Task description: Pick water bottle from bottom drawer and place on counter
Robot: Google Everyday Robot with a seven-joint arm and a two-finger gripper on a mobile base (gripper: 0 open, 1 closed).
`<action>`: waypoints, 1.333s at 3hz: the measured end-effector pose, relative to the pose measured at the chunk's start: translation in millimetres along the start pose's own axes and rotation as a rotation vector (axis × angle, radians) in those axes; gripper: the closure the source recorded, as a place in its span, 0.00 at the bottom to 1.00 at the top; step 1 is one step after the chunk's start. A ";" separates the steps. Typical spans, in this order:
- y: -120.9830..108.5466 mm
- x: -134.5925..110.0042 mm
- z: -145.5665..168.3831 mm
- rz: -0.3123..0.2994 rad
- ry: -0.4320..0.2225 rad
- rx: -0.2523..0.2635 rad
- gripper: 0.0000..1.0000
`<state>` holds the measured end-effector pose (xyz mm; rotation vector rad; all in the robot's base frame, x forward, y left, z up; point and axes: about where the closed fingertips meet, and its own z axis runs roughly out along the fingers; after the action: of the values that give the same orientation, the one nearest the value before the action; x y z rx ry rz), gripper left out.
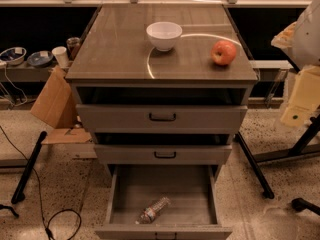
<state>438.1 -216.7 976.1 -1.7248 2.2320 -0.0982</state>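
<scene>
The water bottle (153, 210) lies on its side in the open bottom drawer (200, 194), near the front, with its cap pointing to the back right. The counter (115, 49) is the glossy top of the drawer cabinet, with a pale curved streak across it. My gripper (300, 101) shows as pale cream parts at the right edge of the camera view, to the right of the cabinet. It is far above and to the right of the bottle and holds nothing that I can see.
A white bowl (164, 35) and a red apple (223, 52) stand on the counter. The two upper drawers (162, 117) with black handles are slightly open. A cardboard sheet (54, 101) leans at the left. Black stand legs (254, 166) and cables cross the floor.
</scene>
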 end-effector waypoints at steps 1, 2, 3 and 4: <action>0.0 0.0 0.0 0.000 0.000 0.000 0.00; 1.8 1.8 -1.5 -0.008 0.014 0.024 0.00; 13.4 -9.2 20.0 -0.109 0.038 0.022 0.00; 40.2 -20.9 103.4 -0.298 0.077 -0.066 0.00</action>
<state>435.3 -171.6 872.6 -2.1127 2.0339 -0.1615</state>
